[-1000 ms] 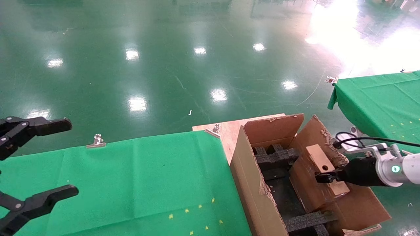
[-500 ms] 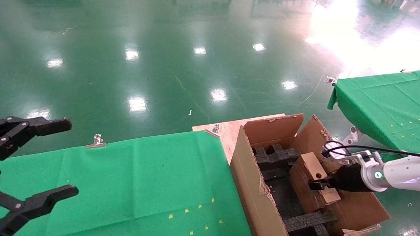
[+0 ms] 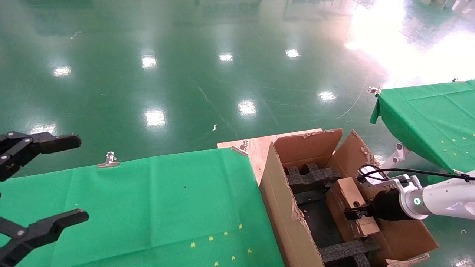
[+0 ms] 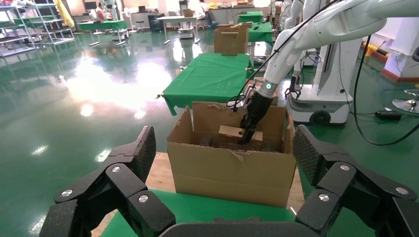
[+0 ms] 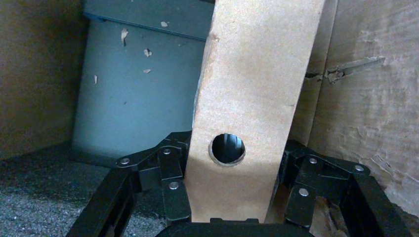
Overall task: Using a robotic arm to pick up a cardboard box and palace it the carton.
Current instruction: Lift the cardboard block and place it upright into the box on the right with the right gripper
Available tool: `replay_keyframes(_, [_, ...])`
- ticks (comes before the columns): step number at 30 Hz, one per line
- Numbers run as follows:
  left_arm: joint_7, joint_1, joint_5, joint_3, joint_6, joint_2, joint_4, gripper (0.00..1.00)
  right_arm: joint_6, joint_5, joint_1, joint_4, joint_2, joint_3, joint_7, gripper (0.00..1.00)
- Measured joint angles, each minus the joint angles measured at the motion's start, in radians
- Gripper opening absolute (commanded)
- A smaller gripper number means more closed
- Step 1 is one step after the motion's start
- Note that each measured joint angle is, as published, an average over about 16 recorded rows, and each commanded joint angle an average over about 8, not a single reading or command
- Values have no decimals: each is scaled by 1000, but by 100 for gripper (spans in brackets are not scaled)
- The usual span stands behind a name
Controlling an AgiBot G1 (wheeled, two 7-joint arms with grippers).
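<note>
The white robotic arm [image 3: 445,198] reaches into the large carton [image 3: 282,207] from the right. My right gripper [image 3: 352,214] is shut on the small cardboard box [image 3: 349,189], gripping its two long sides just below its round hole. The box is tilted, low inside the carton beside the right wall, above black foam inserts [image 3: 311,174]. The right wrist view shows the box [image 5: 247,98] between the fingers [image 5: 173,173] and the carton wall [image 5: 360,98]. My left gripper [image 3: 70,180] is open and empty, parked at the far left. Its view shows the carton [image 4: 227,170] and box [image 4: 232,132].
A green-clothed table [image 3: 148,200] lies left of the carton, held with metal clips [image 3: 109,159]. The carton stands on a wooden board [image 3: 259,148]. A second green table [image 3: 434,115] stands at the right. Shiny green floor lies beyond.
My right gripper has moved the cardboard box down and leftward, deeper into the carton. The left arm has not moved.
</note>
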Motion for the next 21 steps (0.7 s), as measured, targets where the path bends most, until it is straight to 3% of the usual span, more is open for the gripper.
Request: replay_keyframes(21, [0,0,0,0,0,0,0,100,-1,-2,20,18,14,4,1,100])
